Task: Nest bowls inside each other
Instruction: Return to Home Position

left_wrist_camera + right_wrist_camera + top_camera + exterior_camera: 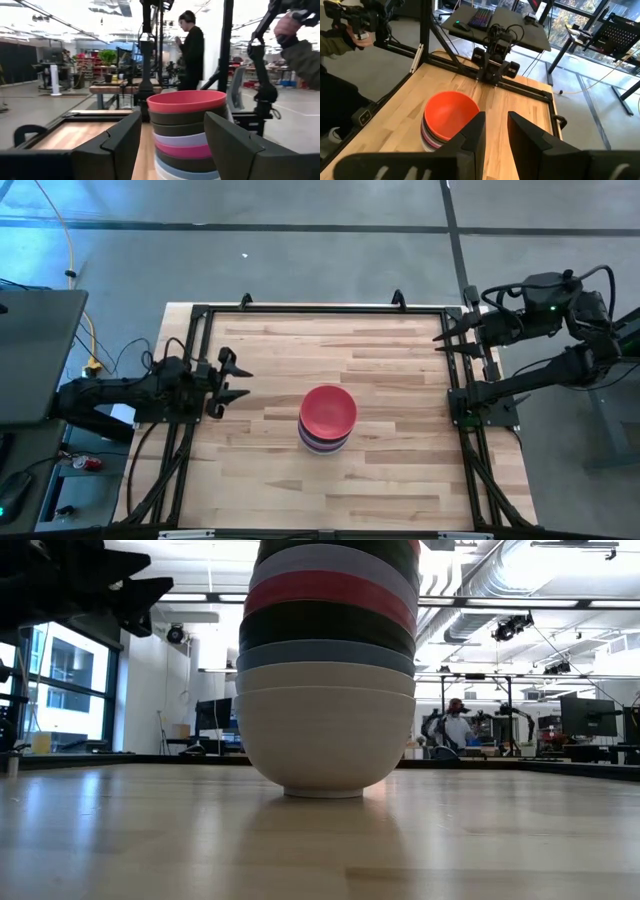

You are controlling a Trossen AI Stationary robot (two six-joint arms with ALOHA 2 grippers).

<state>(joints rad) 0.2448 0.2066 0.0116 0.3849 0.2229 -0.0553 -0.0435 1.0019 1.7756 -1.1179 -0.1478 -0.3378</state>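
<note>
Standing as one nested column near the middle of the light wooden table [400,470], the small round plain bowls [327,428] were all accounted for in a single stack. The plain red bowl [328,410] sat uppermost. Below it the left wrist view showed two black, a lavender, a magenta, another black and a blue. The low view showed the plain white bowl [325,745] at the foot, resting flat on the surface with a second white nested directly in it. No bowl lay loose anywhere on the table.

The left gripper [248,382] hung over the left edge of the table, well apart from the stack and pointed toward it. Its fingers were about half open and held nothing. The right gripper [438,342] was at the far right corner, also well apart from the stack, its fingers parted by a narrow gap and empty. A person [192,50] stood in the room beyond the table.

Judgement: nesting looked complete, and the step in hand was parking both arms. The next move called for no grasp. Each arm needed to withdraw along its own side, clear of the column. The stack was tall on a small foot, so a sideways brush would likely tip it.
</note>
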